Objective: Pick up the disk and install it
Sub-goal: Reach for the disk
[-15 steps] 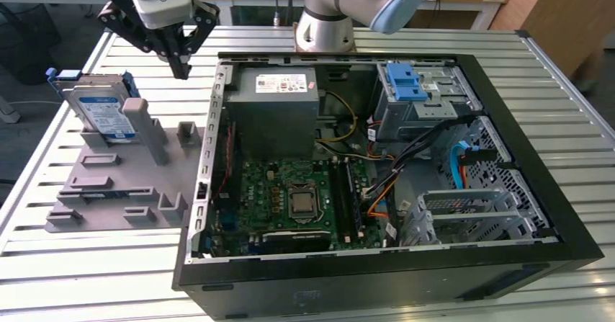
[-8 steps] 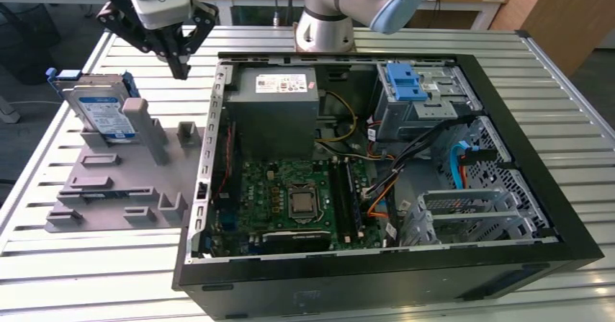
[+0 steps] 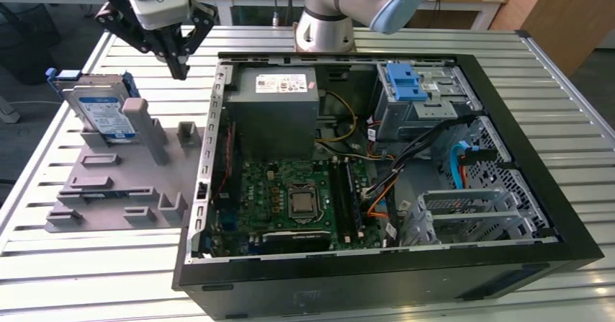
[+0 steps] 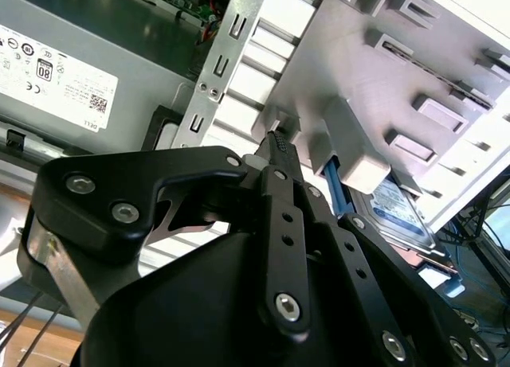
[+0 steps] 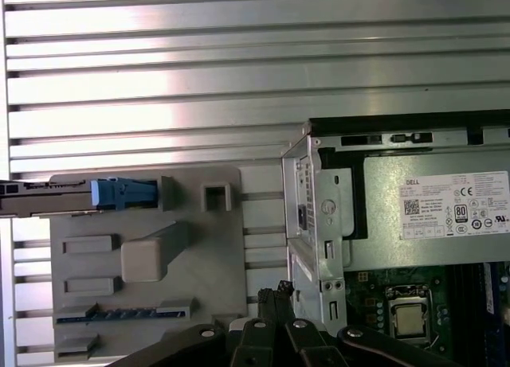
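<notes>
In the exterior view, closed empty hand [image 3: 178,70] near the upright, label-forward disk [image 3: 104,114].

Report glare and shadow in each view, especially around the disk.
Exterior view: even light, the disk well lit, the computer case shaded inside. First wrist view: strong glare whitens bands of the table. Second wrist view: the end effector is dark, the table slats nearly washed out.

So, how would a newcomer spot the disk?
On the exterior view's left of the open computer case lies a grey holder plate. The disk stands on edge at its far corner: blue-framed, labelled metal among plain grey blocks.
</notes>
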Controlling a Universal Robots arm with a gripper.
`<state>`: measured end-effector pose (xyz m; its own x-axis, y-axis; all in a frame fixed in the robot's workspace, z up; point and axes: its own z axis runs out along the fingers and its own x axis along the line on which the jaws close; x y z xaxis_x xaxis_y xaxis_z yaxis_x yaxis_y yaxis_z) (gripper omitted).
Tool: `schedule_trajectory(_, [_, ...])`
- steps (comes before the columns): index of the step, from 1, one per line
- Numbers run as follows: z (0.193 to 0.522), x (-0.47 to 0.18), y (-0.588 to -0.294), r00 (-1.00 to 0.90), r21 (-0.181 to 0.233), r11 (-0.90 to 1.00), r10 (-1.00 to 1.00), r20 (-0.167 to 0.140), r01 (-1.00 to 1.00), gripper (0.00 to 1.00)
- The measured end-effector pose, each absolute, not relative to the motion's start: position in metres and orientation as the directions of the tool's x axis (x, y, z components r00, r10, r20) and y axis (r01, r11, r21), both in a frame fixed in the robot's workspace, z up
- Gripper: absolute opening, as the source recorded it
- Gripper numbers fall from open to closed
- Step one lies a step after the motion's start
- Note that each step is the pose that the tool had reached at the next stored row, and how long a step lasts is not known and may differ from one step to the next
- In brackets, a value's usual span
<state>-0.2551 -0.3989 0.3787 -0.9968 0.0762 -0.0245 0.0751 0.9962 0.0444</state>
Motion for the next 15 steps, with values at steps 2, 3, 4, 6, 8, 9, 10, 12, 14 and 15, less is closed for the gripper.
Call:
schedule_trajectory(2, [0.3786, -0.2555, -0.3989, -0.997, 0.044, 0.996, 0.076, -0.024, 0.075, 0.11])
schedule_trajectory(3, [0.3786, -0.2557, -0.3989, -0.997, 0.044, 0.996, 0.076, -0.024, 0.075, 0.11])
schedule_trajectory(4, [0.3785, -0.2559, -0.399, -0.997, 0.044, 0.996, 0.076, -0.024, 0.075, 0.11])
schedule_trajectory(6, [0.3784, -0.2564, -0.3989, -0.997, 0.044, 0.996, 0.076, -0.024, 0.075, 0.11])
schedule_trajectory(8, [0.3783, -0.2568, -0.3989, -0.997, 0.044, 0.996, 0.076, -0.024, 0.075, 0.11])
schedule_trajectory(9, [0.3783, -0.257, -0.3989, -0.997, 0.044, 0.996, 0.076, -0.024, 0.075, 0.11])
schedule_trajectory(10, [0.3782, -0.2572, -0.3989, -0.997, 0.044, 0.996, 0.076, -0.024, 0.075, 0.11])
schedule_trajectory(12, [0.3782, -0.2576, -0.3989, -0.997, 0.044, 0.996, 0.076, -0.024, 0.075, 0.11])
schedule_trajectory(14, [0.3781, -0.258, -0.3989, -0.997, 0.044, 0.996, 0.076, -0.024, 0.075, 0.11])
schedule_trajectory(15, [0.3781, -0.2582, -0.3989, -0.997, 0.044, 0.996, 0.076, -0.024, 0.075, 0.11])
